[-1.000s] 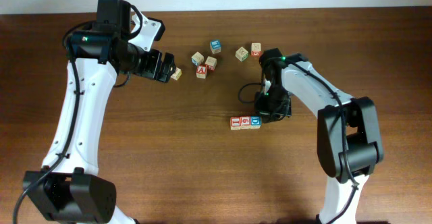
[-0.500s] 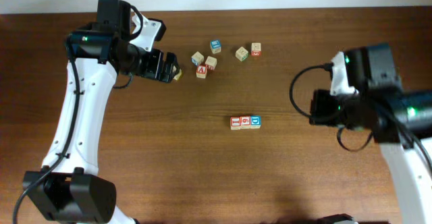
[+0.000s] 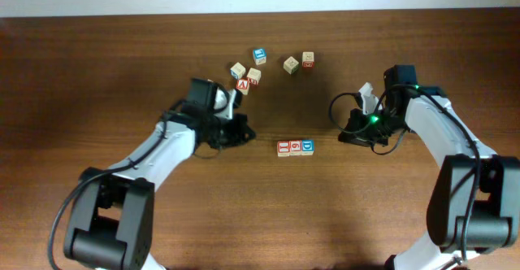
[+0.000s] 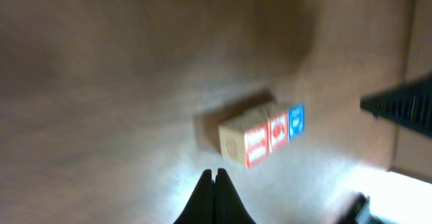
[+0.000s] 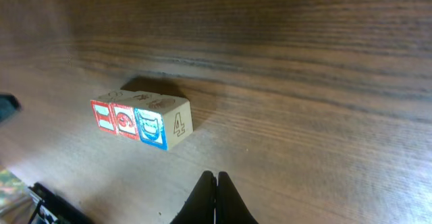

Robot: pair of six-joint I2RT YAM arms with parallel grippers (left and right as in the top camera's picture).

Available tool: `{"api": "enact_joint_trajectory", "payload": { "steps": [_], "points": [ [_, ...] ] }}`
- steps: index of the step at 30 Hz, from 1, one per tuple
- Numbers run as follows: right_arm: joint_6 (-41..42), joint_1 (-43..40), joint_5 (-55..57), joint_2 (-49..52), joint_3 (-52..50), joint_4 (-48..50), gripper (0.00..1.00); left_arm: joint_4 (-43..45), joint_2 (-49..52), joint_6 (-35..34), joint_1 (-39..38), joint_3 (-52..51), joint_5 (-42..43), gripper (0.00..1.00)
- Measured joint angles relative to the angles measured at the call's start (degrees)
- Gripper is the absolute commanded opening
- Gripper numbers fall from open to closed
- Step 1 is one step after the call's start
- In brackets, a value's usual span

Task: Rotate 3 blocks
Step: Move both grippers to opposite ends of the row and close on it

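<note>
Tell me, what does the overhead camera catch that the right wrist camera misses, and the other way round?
Only overhead: loose cubes scattered further back. Only the right wrist: a "4" on the end face of the blue block. Both: the three blocks touching in a row, red, red, blue; both grippers; the wooden table.

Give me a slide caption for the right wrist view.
Shut right claw points toward a row of three letter blocks on the table: red, red, blue.
</note>
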Motion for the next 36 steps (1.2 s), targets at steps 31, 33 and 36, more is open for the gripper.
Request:
{"api": "enact_joint_trajectory", "payload": {
  "steps": [31, 33, 36],
  "points": [
    [10.5, 8.4, -1.2, 3.6, -10.0, 17.2, 0.04, 10.6, 7.3, -6.2, -9.8, -2.3, -1.9, 0.00],
    [4.1, 7.1, -1.6, 3.6, -10.0, 15.1, 0.04, 10.6, 7.3, -6.2, -9.8, -2.3, -1.9, 0.00],
    [-2.8, 4.5, -2.3, 3.6, -10.0, 13.3, 0.04, 10.6, 7.3, -6.2, -9.8, -2.3, -1.9, 0.00]
  ]
}}
